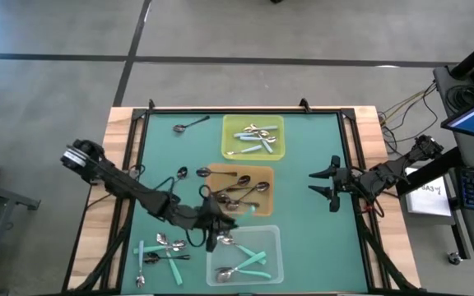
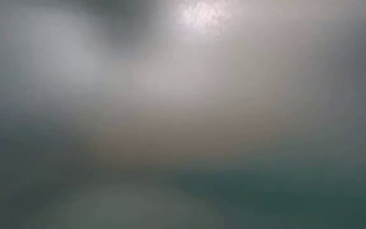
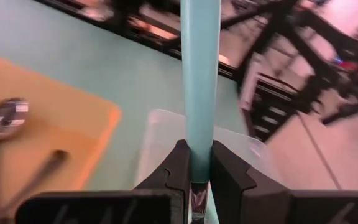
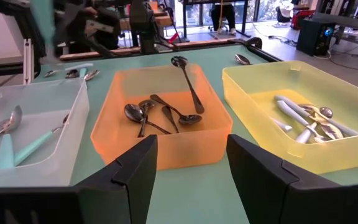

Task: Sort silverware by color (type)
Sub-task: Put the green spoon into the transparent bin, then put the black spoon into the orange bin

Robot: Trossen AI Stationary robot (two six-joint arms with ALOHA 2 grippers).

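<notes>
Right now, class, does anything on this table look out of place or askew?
Yes. One dark spoon leans against a wall of the orange tray, its bowl poking over the rim, while the other dark spoons lie flat inside. A lone spoon also lies on the mat, apart from every tray.

Three trays run down the frame's centre: upper tray (image 1: 253, 137), middle tray (image 1: 239, 187), lower tray (image 1: 245, 254), each containing spoons. Loose spoons (image 1: 159, 249) lie at lower left; one spoon (image 1: 189, 126) lies at upper left.
</notes>
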